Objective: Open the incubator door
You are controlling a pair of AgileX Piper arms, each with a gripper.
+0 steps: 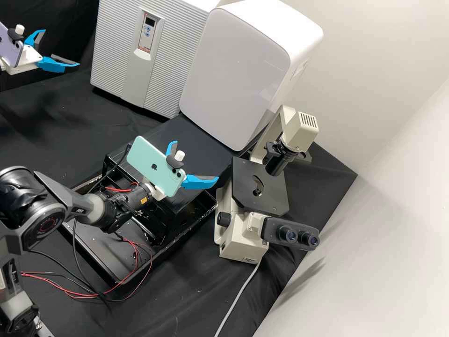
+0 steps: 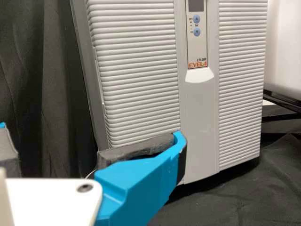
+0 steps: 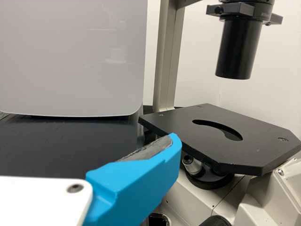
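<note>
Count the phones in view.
2: a mint-green phone mounted at the right gripper, and a pale purple phone mounted at the left gripper, by the high view's left edge.

"Where's the left gripper [image 1: 61, 48]?"
"High view's upper left — jaws spread wide."
"And the right gripper [image 1: 195, 160]?"
"Near the middle, jaws parted too — its dark grey arm [image 1: 49, 210] bent at lower left."

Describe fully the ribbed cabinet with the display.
The ribbed cabinet stands upright, pale grey, its front apparently plastic, with horizontal ribs either side of a smooth vertical strip. The strip carries a control panel with a dark display and two blue buttons. Its front looks shut. It rests on black cloth beside the white box, clear of the left tool.
</note>
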